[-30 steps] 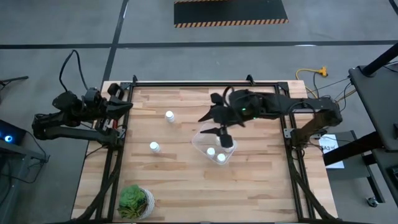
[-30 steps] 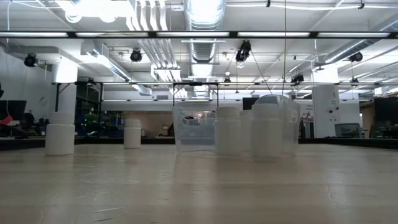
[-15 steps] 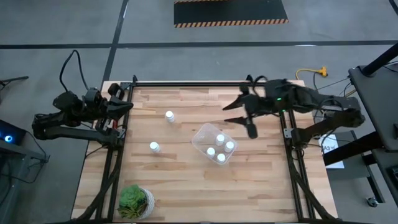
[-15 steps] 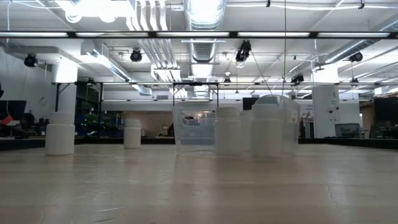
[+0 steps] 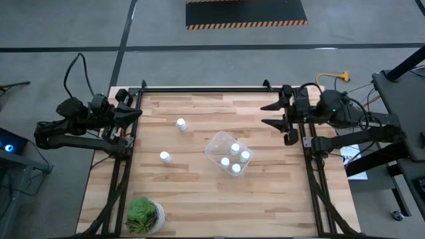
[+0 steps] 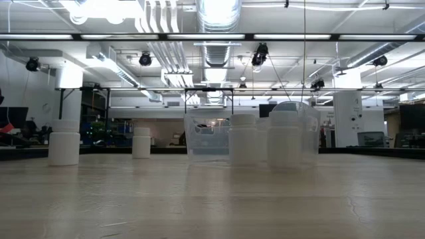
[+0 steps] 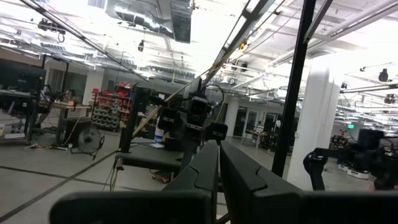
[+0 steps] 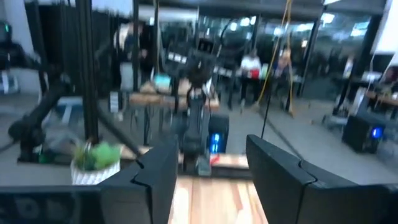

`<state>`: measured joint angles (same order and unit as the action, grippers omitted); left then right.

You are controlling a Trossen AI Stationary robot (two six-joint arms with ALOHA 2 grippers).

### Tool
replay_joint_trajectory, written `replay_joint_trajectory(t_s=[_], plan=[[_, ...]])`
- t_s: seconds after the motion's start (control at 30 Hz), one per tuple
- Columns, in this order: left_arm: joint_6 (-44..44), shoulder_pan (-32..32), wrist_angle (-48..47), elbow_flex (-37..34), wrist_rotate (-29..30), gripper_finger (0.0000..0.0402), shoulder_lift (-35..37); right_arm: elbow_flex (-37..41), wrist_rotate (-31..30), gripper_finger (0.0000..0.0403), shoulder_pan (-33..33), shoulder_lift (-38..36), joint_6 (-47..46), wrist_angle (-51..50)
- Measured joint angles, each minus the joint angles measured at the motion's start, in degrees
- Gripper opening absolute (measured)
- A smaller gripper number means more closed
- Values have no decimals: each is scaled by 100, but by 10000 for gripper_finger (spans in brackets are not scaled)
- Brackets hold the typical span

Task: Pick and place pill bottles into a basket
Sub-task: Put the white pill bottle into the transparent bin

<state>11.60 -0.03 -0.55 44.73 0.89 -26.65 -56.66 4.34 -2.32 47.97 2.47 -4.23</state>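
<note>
The basket (image 5: 228, 154), a clear tub, stands at mid-table with several white pill bottles (image 5: 235, 148) upright inside it; it also shows in the low view (image 6: 199, 136). Two more bottles stand upright on the wood to its left, one farther (image 5: 180, 123) and one nearer (image 5: 165, 157); the low view shows them too (image 6: 140, 143) (image 6: 64, 143). My right gripper (image 5: 269, 114) is open and empty at the table's right edge, apart from the basket. My left gripper (image 5: 136, 113) is shut and empty at the table's left edge.
A green potted plant (image 5: 145, 214) stands at the near left corner and shows in the right wrist view (image 8: 93, 158). Black frame rails (image 5: 312, 192) run along the table's left, right and far edges. Bare wood (image 5: 199, 199) lies near the front edge.
My right gripper has drawn back from above the basket toward the table's right edge, staying open. The bottles in the basket that it covered now show. The basket and the two loose bottles have stayed where they were.
</note>
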Motion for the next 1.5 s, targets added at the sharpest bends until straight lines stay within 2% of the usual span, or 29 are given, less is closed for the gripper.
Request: replay_joint_trajectory(t_s=[0.3,0.53,0.7,0.9,1.17,1.27,1.5], plan=[[0,2,3,-1,0,0,-13,1286,-486,178,-1,-986,-401,1342],[-2,1,-42,-2,0,0,-24,2337,-496,176,4,-1768,-207,3617],[0,0,-143,-7,0,0,-39,3116,-494,180,2,-2442,-326,4726],[-2,1,-149,-7,0,0,-29,3731,-490,178,2,-3358,-666,5033],[-2,0,-151,-7,-2,0,-4,4389,-459,180,3,-4772,-417,5055],[-2,2,-156,-7,-2,0,11,4685,-458,177,5,-4786,-379,5460],[0,0,-184,-9,-2,0,48,5408,-751,178,4,-4728,-630,5545]])
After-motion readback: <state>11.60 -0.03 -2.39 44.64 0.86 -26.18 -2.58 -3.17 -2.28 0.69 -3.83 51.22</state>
